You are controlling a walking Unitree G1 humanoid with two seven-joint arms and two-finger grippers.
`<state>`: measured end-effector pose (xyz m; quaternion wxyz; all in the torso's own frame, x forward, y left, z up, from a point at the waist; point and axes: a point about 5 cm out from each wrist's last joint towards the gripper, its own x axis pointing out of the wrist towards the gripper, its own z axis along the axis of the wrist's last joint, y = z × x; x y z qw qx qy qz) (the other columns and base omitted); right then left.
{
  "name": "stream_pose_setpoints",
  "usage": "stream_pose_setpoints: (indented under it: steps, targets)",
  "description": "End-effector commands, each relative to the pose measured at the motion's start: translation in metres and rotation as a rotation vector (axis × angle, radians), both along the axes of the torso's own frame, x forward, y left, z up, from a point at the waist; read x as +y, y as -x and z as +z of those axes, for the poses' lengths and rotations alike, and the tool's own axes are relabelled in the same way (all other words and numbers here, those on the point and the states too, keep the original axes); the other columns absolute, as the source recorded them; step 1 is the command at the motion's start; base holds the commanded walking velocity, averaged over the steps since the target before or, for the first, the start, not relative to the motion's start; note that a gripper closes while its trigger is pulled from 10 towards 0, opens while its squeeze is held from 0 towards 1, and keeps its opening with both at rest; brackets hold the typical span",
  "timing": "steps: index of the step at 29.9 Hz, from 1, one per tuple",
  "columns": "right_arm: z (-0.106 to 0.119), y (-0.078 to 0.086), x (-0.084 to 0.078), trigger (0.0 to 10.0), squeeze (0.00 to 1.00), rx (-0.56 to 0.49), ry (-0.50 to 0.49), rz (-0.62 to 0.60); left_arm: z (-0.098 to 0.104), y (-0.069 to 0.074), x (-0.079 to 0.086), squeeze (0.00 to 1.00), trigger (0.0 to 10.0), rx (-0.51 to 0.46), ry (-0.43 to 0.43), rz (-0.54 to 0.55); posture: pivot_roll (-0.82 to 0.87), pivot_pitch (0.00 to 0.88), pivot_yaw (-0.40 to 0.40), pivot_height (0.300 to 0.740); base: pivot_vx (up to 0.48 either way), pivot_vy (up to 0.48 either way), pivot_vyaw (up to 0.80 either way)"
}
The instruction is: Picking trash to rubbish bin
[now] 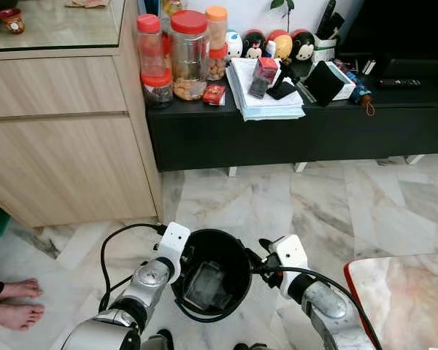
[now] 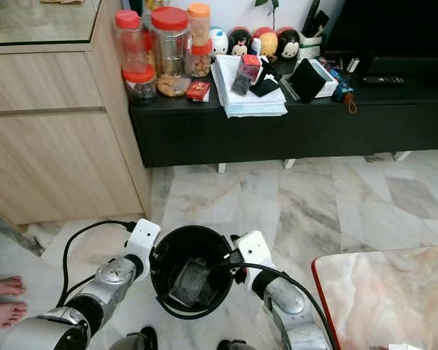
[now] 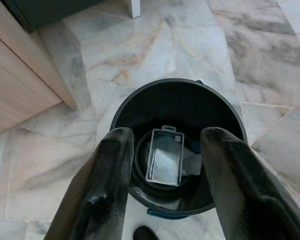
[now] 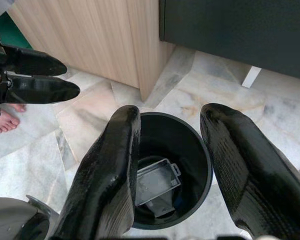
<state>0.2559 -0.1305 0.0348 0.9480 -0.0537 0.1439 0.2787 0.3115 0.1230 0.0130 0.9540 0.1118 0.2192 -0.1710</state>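
Both tools poised over black rubbish bin [image 1: 212,273] on marble floor [image 1: 277,204]: left tool [image 1: 177,271] at its left rim, right tool [image 1: 266,257] at its right rim. Bare feet [image 1: 14,302] of a person seen at far left.

From left wrist: left tool [image 3: 165,165] spread apart, empty, above clear plastic package [image 3: 165,156] lying at bin bottom.

From right wrist: right tool [image 4: 170,150] likewise released, bin directly beneath.

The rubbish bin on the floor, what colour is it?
Black; the rubbish bin shows best in the left wrist view.
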Motion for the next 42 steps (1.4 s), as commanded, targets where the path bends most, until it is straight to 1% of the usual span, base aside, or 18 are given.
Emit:
stream_pose_setpoints:
  steps: [1,5,7,9,10,12,15,17,18,21,23,25,31,38,42]
  targets:
    - [-0.001,0.002,-0.001,10.0,0.00,0.014,-0.001,0.000,-0.002,0.002,-0.001,0.00,10.0,0.001,-0.019,-0.015,0.06,0.194,-0.090,0.740,0.000,0.000,0.00]
    - [-0.002,-0.001,-0.002,10.0,0.00,0.008,0.007,-0.032,-0.004,0.004,0.001,0.00,10.0,-0.002,-0.022,0.002,0.06,0.188,-0.086,0.740,0.000,0.000,0.00]
    - [-0.011,-0.004,-0.009,10.0,0.00,0.020,0.033,-0.100,-0.008,0.009,0.005,0.00,10.0,-0.001,-0.027,0.019,0.07,0.176,-0.077,0.740,0.000,0.000,0.00]
    - [-0.017,-0.005,-0.014,10.0,0.00,0.037,0.043,-0.140,-0.011,0.011,0.009,0.00,10.0,-0.004,-0.027,0.035,0.08,0.165,-0.071,0.740,0.000,0.000,0.00]
    - [-0.023,-0.004,-0.018,10.0,0.00,0.059,0.056,-0.171,-0.013,0.014,0.014,0.00,10.0,-0.005,-0.046,0.056,0.09,0.160,-0.067,0.740,0.000,0.000,0.00]
    - [-0.029,-0.003,-0.023,10.0,0.00,0.078,0.075,-0.204,-0.016,0.017,0.019,0.00,10.0,-0.004,-0.062,0.077,0.10,0.155,-0.064,0.740,0.000,0.000,0.00]
    - [-0.034,-0.004,-0.028,10.0,0.00,0.087,0.099,-0.257,-0.022,0.024,0.028,0.00,10.0,0.009,-0.072,0.120,0.11,0.137,-0.052,0.740,0.000,0.000,0.00]
    - [-0.035,-0.004,-0.029,10.0,0.00,0.087,0.103,-0.270,-0.023,0.025,0.031,0.00,10.0,0.012,-0.072,0.131,0.11,0.137,-0.052,0.740,0.000,0.000,0.00]
    - [-0.037,-0.006,-0.030,10.0,0.00,0.081,0.116,-0.292,-0.025,0.028,0.033,0.00,10.0,0.011,-0.072,0.142,0.12,0.122,-0.043,0.740,0.000,0.000,0.00]
    - [-0.038,-0.009,-0.029,10.0,0.00,0.073,0.117,-0.317,-0.027,0.031,0.035,0.00,10.0,0.004,-0.080,0.149,0.13,0.106,-0.035,0.740,0.000,0.000,0.00]
    - [-0.039,-0.012,-0.026,10.0,0.00,0.073,0.114,-0.317,-0.026,0.030,0.036,0.00,10.0,-0.005,-0.086,0.163,0.13,0.095,-0.029,0.740,0.000,0.000,0.00]
    - [-0.037,-0.016,-0.019,10.0,0.00,0.062,0.085,-0.310,-0.023,0.027,0.038,0.00,10.0,-0.023,-0.091,0.180,0.14,0.083,-0.022,0.740,0.000,0.000,0.00]
    - [-0.033,-0.022,-0.007,10.0,0.00,0.040,0.060,-0.299,-0.018,0.022,0.039,0.00,10.0,-0.041,-0.103,0.178,0.14,0.058,-0.005,0.740,0.000,0.000,0.00]
    - [-0.034,-0.024,-0.002,10.0,0.00,0.030,0.045,-0.304,-0.012,0.017,0.045,0.00,10.0,-0.078,-0.119,0.203,0.15,0.030,0.013,0.740,0.000,0.000,0.00]
    - [-0.033,-0.026,-0.002,10.0,0.00,0.028,0.035,-0.316,-0.011,0.016,0.047,0.00,10.0,-0.082,-0.124,0.216,0.14,0.015,0.018,0.740,0.000,0.000,0.00]
